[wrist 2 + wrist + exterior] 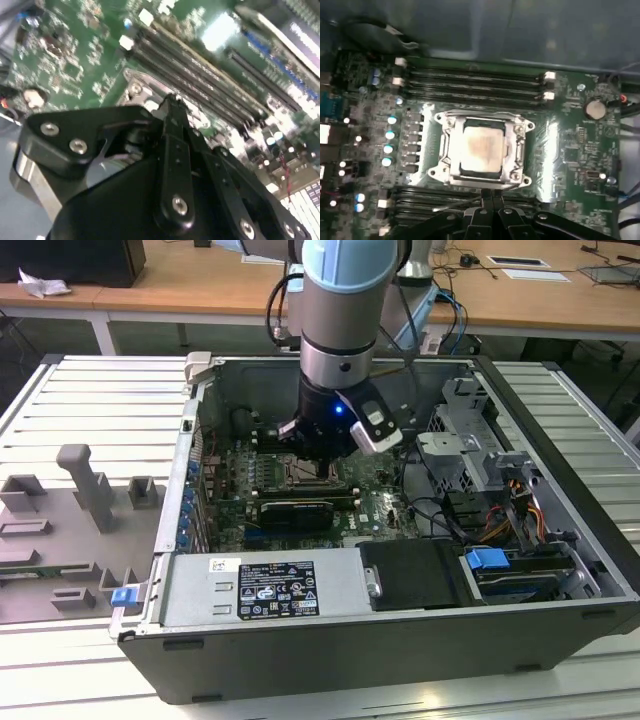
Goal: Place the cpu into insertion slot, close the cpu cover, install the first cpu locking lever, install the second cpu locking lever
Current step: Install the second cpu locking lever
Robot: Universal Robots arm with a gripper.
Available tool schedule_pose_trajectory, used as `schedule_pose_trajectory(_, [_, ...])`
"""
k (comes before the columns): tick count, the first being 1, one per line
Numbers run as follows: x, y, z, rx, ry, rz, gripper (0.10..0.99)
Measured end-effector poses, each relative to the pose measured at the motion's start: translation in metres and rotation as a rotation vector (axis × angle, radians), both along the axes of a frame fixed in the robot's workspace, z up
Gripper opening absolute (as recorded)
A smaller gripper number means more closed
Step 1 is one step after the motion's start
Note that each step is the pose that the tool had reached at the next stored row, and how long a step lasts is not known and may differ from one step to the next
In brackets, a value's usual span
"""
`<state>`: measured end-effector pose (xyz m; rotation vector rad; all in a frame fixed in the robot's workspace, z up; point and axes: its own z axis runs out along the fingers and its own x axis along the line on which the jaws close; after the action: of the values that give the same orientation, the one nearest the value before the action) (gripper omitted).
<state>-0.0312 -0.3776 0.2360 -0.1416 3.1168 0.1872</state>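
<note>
Two banks of memory slots [475,82] flank the cpu cover [482,150] lying over the cpu [481,146]; end effector [487,196] grip unclear

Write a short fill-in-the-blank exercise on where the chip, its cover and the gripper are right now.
1. The cpu lies inside the insertion ____.
2. The cpu cover lies ____ over the chip, framing it.
3. The circuit board around the socket is ____ in colour.
4. The gripper hangs just above the ____ slots beside the socket.

Missing words: slot; closed; green; memory
</note>
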Motion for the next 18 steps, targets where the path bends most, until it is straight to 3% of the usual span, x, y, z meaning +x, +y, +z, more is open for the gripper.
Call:
schedule_pose_trajectory(1, [-0.0103,-0.0001,-0.0001,0.018,0.0002,0.000,0.106])
schedule_pose_trajectory(3, [-0.0253,0.0000,-0.0039,0.027,-0.0002,0.000,0.106])
schedule_pose_trajectory(5, [-0.0276,-0.0023,-0.0085,0.026,0.0002,0.000,0.106])
schedule_pose_trajectory(8, [-0.0277,-0.0091,-0.0087,0.026,0.0000,0.000,0.106])
schedule_pose_trajectory(13, [-0.0383,-0.0114,-0.0107,0.050,0.0001,0.000,0.106])
schedule_pose_trajectory(18, [-0.0427,-0.0137,-0.0164,0.060,0.0001,-0.001,0.106])
